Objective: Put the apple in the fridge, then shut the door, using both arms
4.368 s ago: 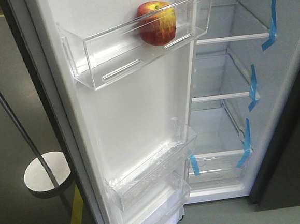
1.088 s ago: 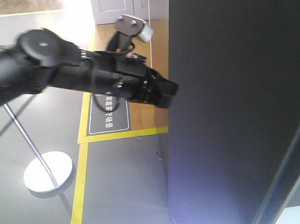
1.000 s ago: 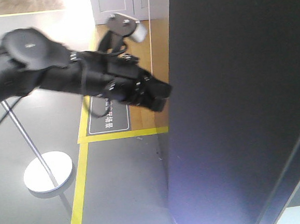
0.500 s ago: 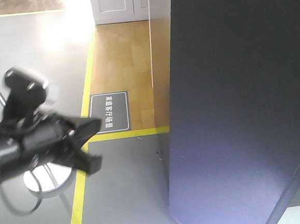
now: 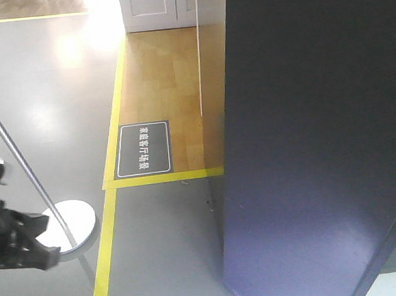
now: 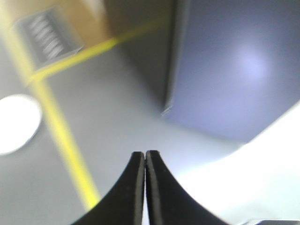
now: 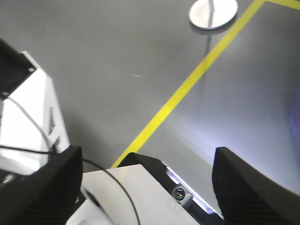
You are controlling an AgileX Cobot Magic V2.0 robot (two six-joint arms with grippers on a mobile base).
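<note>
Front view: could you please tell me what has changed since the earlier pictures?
The fridge door, earlier open with the apple in its top bin, is shut. The left arm pulled off it, down to the lower left. Stanchion base and floor sign stayed put.

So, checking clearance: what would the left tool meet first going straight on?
Likely the floor, just short of the fridge bottom corner; depth is unclear.

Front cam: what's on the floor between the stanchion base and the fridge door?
A yellow tape line crosses the grey floor between the stanchion base and the door; otherwise bare. Clearest in the exterior front view.
</note>
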